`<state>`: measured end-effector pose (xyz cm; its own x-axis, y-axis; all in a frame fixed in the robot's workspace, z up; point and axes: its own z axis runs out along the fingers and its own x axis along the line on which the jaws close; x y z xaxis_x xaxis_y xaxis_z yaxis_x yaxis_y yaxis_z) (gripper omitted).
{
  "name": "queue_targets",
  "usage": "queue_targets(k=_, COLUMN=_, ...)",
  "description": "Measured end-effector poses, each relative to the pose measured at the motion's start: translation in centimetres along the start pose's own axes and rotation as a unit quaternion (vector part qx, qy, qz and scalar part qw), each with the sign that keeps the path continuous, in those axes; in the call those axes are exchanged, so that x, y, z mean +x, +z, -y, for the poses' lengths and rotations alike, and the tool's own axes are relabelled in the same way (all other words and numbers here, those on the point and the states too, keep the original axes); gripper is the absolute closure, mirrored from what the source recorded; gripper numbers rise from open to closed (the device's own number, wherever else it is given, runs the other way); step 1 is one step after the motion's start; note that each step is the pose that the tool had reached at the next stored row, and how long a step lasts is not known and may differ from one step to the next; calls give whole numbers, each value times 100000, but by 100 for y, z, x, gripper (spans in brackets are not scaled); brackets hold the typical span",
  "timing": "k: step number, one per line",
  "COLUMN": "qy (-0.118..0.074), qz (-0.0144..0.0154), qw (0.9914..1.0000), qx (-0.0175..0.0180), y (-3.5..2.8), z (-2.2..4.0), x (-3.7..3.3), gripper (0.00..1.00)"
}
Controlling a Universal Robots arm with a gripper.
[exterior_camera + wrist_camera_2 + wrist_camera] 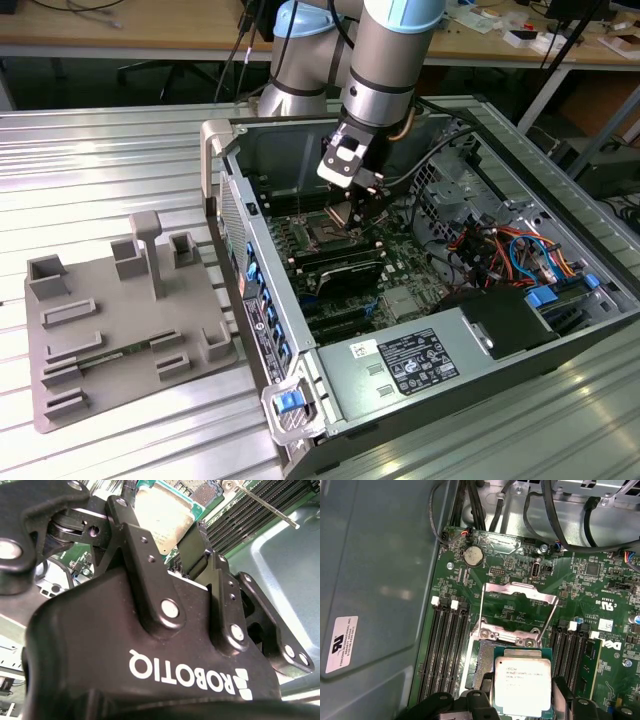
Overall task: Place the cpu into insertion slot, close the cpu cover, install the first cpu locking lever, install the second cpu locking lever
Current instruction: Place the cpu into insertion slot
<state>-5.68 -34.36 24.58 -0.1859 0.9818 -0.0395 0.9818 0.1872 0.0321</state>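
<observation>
In the first wrist view the chip (522, 682) I grip runs off the picture's edge, and my fingers (561, 700) cover two of its sides. Most of the socket (481, 666) lies hidden beneath the chip; just a dark strip shows beside it. In the second wrist view my pincer (159, 527) blocks the board (75, 556) near the chip, and one chip corner too. In the exterior view my fingers around the chip are too small to make out.
</observation>
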Motion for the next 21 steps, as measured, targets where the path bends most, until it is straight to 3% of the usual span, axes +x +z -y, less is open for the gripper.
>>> queue_targets(k=21, qy=899, qz=26, qw=99996, qx=33, y=1, z=0, x=0, gripper=45)
